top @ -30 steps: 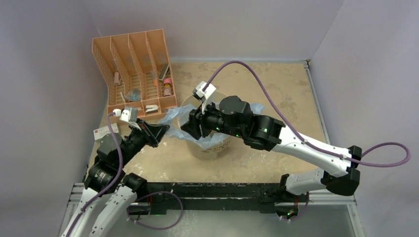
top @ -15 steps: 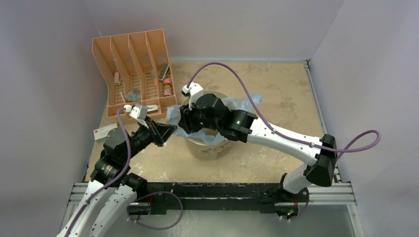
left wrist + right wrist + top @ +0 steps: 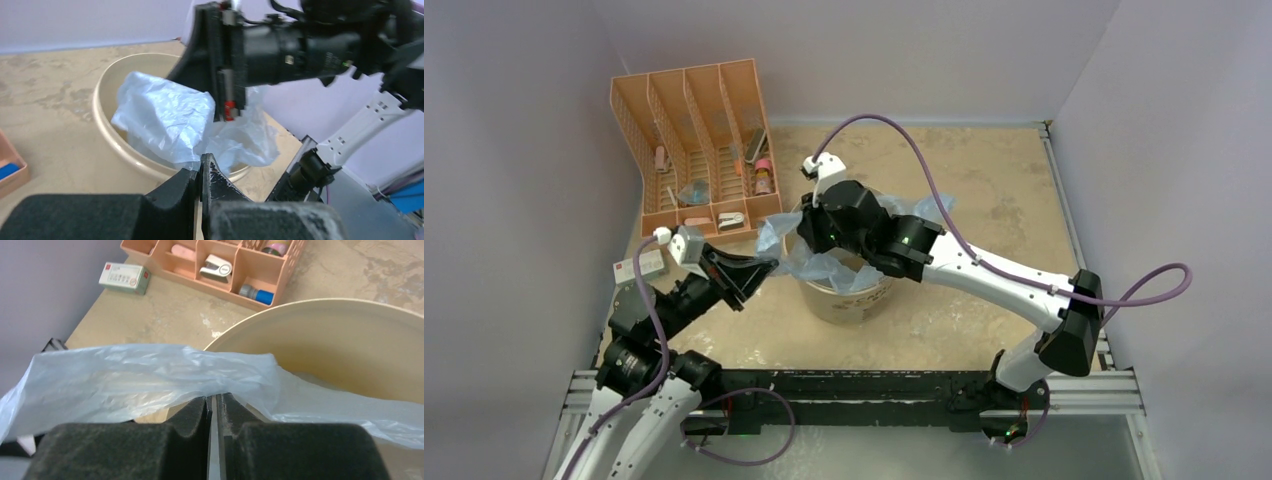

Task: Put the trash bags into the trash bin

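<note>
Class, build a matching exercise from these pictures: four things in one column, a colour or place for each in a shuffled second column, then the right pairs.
Column one:
1. bag
2. bucket
3. rack
4. small box

Column two:
a. orange
b. lying flat, near the rack
c. light blue
d. cream

Pairs: 1-c, 2-d, 3-a, 4-b.

The trash bag was translucent light blue, the trash bin cream-beige. The slotted rack was orange — the worktop mottled tan and brown. Both arms were black and white, their cables purple; the surrounding walls pale lilac.
</note>
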